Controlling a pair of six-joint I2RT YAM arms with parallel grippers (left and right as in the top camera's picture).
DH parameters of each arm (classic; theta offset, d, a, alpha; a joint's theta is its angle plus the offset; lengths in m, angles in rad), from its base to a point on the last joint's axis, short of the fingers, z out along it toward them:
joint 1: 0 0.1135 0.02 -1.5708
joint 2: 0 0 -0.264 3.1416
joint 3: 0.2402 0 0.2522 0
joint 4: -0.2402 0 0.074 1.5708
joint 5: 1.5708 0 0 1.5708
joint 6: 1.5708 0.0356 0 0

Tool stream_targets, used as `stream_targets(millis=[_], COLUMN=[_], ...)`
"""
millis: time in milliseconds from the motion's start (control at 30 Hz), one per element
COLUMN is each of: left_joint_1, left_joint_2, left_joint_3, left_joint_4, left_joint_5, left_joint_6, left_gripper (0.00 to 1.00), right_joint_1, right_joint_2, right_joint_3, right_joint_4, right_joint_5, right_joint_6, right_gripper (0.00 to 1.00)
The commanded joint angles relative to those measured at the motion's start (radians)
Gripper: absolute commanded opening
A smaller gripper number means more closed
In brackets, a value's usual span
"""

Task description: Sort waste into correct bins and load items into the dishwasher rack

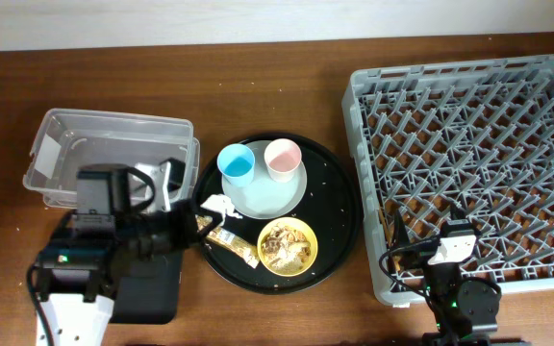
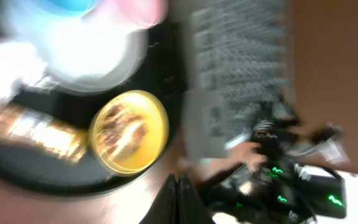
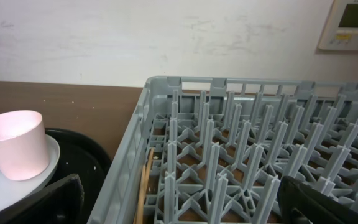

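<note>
The round black tray [image 1: 339, 207] holds a pale plate [image 1: 269, 194] with a blue cup [image 1: 237, 163] and a pink cup [image 1: 283, 159]. It also holds a yellow bowl [image 1: 288, 245] of beige scraps, a white napkin [image 1: 217, 205] and a gold-brown wrapper [image 1: 231, 242]. My left gripper [image 1: 190, 229] is at the tray's left edge beside the napkin and wrapper. In the blurred left wrist view its fingers [image 2: 178, 183] are shut with nothing between them, near the bowl [image 2: 129, 132]. My right gripper [image 3: 179, 208] is open over the grey rack's [image 1: 469, 163] front left corner, the pink cup [image 3: 14, 144] to its left.
A clear tub [image 1: 113, 154] stands at the back left. A shallow black tray [image 1: 152, 288] lies under my left arm. A thin tan stick [image 3: 145, 186] leans inside the rack's left wall. Brown table surrounds everything.
</note>
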State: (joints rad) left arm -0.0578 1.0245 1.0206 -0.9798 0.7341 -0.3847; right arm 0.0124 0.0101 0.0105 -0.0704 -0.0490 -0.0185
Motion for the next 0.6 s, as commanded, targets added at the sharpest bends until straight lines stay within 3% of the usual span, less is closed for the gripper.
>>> stream_targets(millis=[0, 133, 233, 267, 300, 400, 567], left_joint_1=[-0.186, -0.510, -0.652, -0.660, -0.660, -0.660, -0.615], left_joint_2=[-0.025, -0.009, 0.151, 0.272, 0.347, 0.472, 0.485], left_joint_3=[0.003, -0.012, -0.017, -0.017, -0.017, -0.017, -0.020], left_joint_4=[-0.069, -0.069, -0.064, -0.046, -0.025, 0.069, 0.101], left_joint_5=[-0.562, -0.988, -1.097, -1.097, -1.093, -1.071, -1.070], left_joint_6=[-0.287, -0.534, -0.660, -0.663, -0.670, -0.671, -0.782], left_gripper=[0.00, 0.01, 0.09, 0.57, 0.61, 0.61, 0.61], right_joint_1=[-0.006, -0.006, -0.006, -0.006, -0.006, -0.006, -0.006], right_joint_2=[-0.006, -0.006, -0.006, -0.006, -0.006, -0.006, -0.006], right_joint_3=[-0.005, -0.005, -0.005, -0.005, -0.005, -0.005, -0.005], right_joint_4=[-0.005, -0.005, -0.005, -0.005, -0.005, -0.005, -0.005], right_joint_5=[-0.002, -0.002, -0.002, -0.002, -0.002, -0.002, -0.002], right_joint_6=[0.009, 0.009, 0.009, 0.009, 0.009, 0.009, 0.009], right_gripper=[0.98, 0.98, 0.98, 0.98, 0.98, 0.98, 0.98])
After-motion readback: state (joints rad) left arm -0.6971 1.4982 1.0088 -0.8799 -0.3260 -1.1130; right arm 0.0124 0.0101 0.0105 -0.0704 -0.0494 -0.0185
